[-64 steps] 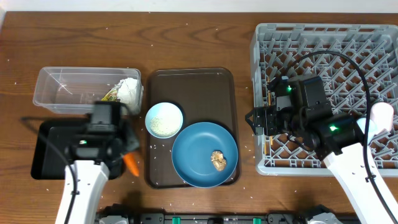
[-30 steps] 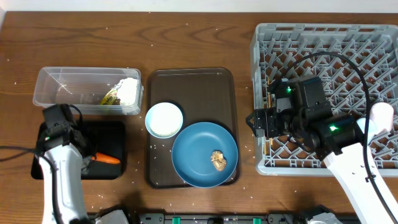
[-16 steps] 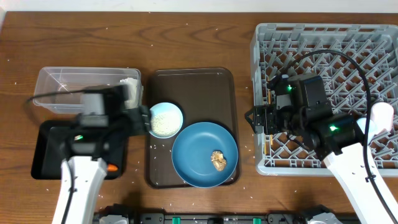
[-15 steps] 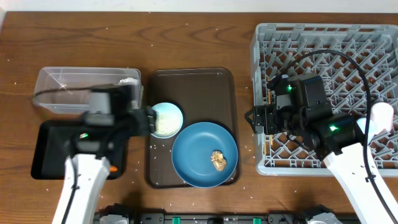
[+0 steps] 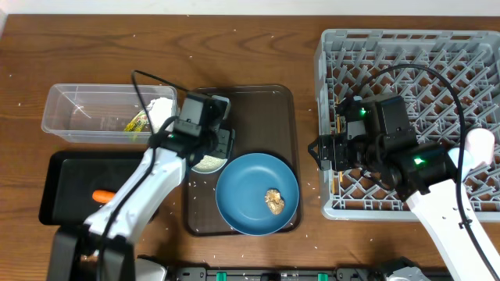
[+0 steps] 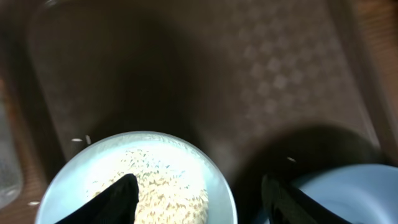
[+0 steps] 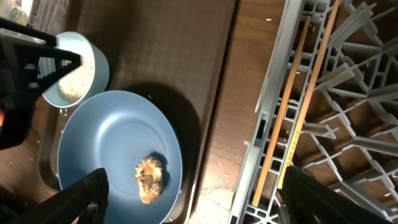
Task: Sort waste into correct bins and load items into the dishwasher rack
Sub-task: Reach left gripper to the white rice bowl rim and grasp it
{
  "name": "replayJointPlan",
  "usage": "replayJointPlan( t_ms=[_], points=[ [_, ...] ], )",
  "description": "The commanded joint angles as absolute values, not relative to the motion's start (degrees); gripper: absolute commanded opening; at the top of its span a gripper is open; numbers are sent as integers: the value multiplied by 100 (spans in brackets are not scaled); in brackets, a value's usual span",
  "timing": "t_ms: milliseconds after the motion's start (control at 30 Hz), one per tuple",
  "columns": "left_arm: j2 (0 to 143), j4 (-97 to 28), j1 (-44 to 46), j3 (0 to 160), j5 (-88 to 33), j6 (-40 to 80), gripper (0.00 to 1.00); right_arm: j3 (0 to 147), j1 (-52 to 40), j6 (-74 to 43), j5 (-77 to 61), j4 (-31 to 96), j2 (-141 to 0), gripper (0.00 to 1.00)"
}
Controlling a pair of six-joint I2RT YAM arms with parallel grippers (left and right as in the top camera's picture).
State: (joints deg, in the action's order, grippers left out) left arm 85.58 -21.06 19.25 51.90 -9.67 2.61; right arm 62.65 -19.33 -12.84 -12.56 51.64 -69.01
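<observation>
Grey dishwasher rack point(image 5: 406, 62) at right, the right gripper point(image 7: 196, 194) hovering open and empty at its left edge. The left gripper point(image 6: 199, 196), jaws open, has left the black tray point(image 5: 70, 176) and now hangs over the white bowl point(image 6: 205, 163). The carrot point(image 5: 104, 196) lies binned, so the rice point(image 6: 149, 180) likely goes next.

Robot lab tabletop: wooden table point(image 5: 250, 47), cabled arms point(image 5: 449, 207), dishwasher rack point(image 5: 391, 35), serving tray point(image 5: 258, 117)

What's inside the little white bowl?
Inside the small white bowl lie white rice grains. One finger of the left gripper covers some, and the rice hides the bowl's bottom.
</observation>
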Motion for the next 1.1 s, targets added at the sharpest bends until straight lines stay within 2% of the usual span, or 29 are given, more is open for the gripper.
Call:
replayJointPlan(
  t_ms=[0,233,600,700,833,1067],
  points=[
    [8858,-1957,1949,5264,-757,698,63,6294,-1990,-1326,-1243,5199,-6928,82],
    [9065,-1916,2121,5262,-707,1288,53,6294,-1990,-1326,-1243,5199,-6930,83],
    [9454,-1905,2611,5264,596,2108,51,6294,-1990,-1326,-1245,5273,-6932,82],
    [9454,-1870,2611,5262,843,2174,41,6294,-1992,-1328,-1245,5290,-6934,82],
    [9509,-1732,2613,5262,856,2174,36,6294,-1990,-1328,-1245,5282,-6934,82],
    [9804,-1634,2622,5262,823,2171,34,6294,-1992,-1328,-1245,5295,-6934,82]
  ],
)
